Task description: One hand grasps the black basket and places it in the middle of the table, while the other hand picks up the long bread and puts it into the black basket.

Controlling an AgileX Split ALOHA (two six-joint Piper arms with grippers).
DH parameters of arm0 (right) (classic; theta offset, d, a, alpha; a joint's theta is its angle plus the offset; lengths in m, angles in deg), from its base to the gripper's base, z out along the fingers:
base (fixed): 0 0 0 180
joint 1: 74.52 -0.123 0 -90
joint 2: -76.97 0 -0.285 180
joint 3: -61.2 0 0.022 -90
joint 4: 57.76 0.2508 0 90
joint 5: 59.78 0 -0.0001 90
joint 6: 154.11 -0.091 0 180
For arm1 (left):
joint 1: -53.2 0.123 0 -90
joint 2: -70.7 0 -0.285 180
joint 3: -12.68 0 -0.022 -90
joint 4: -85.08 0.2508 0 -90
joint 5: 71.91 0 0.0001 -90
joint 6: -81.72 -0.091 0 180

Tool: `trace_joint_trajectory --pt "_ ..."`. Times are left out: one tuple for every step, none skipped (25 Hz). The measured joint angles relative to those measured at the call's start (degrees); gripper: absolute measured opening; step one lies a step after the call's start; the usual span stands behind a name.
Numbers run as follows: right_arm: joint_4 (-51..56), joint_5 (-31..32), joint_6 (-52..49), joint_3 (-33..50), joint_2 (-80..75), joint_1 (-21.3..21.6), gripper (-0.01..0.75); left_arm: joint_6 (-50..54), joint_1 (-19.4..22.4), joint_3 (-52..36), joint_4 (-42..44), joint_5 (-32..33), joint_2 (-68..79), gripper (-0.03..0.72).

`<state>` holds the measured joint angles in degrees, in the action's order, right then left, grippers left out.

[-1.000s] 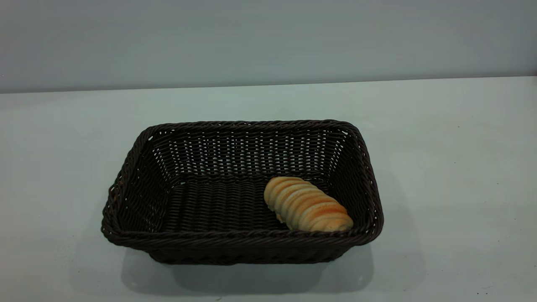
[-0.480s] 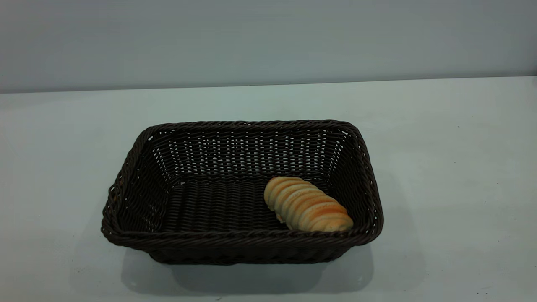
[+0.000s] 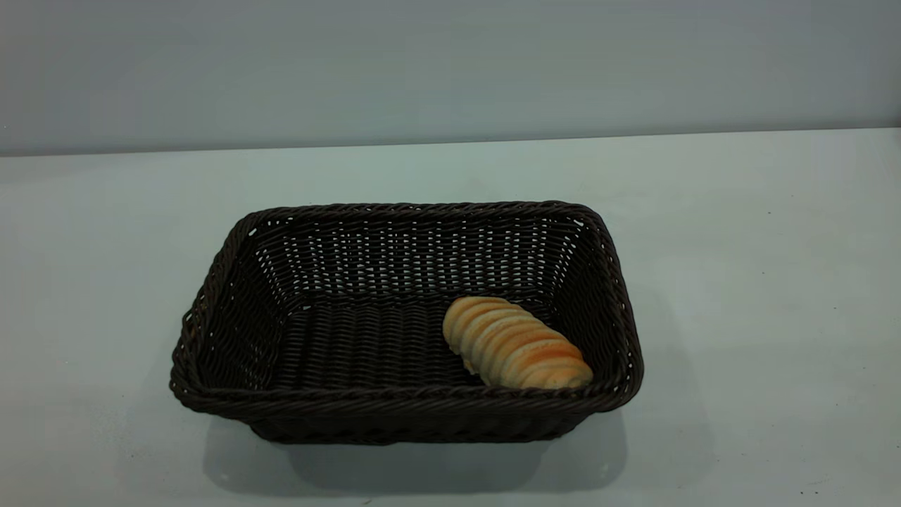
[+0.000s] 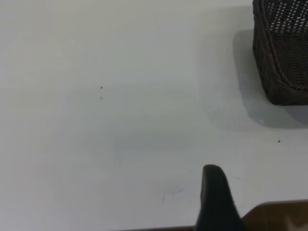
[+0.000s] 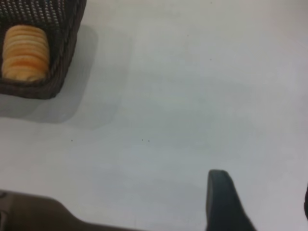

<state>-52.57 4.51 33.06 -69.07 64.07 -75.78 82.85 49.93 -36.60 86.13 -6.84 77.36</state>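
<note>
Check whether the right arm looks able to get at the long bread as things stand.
Probably yes: the long bread lies uncovered in the open-topped black basket, near its right end; only the rim stands between.

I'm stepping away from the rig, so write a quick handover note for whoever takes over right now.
Left gripper: pulled back over bare table, away from the basket, holding nothing; only one finger shows, so open or shut is unclear.
Right gripper: also back over bare table, holding nothing; it looks open.
Basket: standing upright near the middle of the table.
Bread: lying inside the basket, in its front right corner as the outside camera sees it.
Done: basket placed, bread in it.
Left: nothing for the task by the look of it; just park the arms.
</note>
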Motion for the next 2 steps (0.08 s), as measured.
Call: trace_joint_trajectory --pt "0.00 0.00 0.00 0.00 0.00 0.00 0.382 0.00 0.00 0.00 0.00 0.00 0.00 0.529" --pt "0.00 0.00 0.00 0.00 0.00 0.00 0.382 0.00 0.00 0.00 0.00 0.00 0.00 0.529"
